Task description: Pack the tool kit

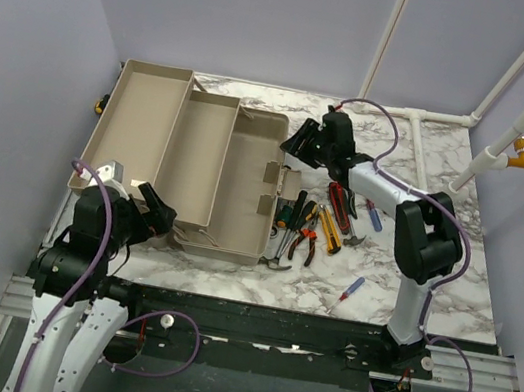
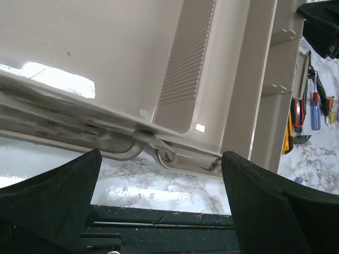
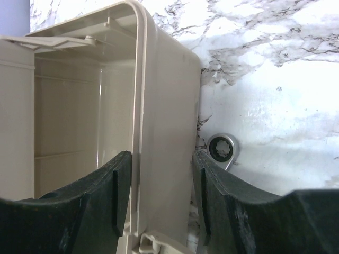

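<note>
**A:** Where's the kit?

**B:** Toolbox (image 1: 244,183) sits open on the worktop (image 1: 430,165), left of centre, with the trays (image 1: 138,123) folded out to the left. I can't see anything packed from above. The hand tools (image 1: 312,230) are in a heap just beside its right side. One blue screwdriver (image 1: 352,290) lies apart, nearer the arms.

**A:** Pincers?

**B:** Right pincer (image 1: 300,142) is at the box's far right corner, half-spread and astride the side wall (image 3: 169,106), one finger inside and one outside. Can't tell if it pinches the wall or just clears it. No tool in it. A ratchet head (image 3: 222,148) lies just outside. Left pincer (image 1: 153,207) is spread wide, holding nothing, at the near-left corner.

**A:** Step?

**B:** Packing looks barely begun to me. Next, I'd guess the right pincer closes on the wall and shifts the box. The tools overlap, so take an outer one and grip across the handle.
</note>
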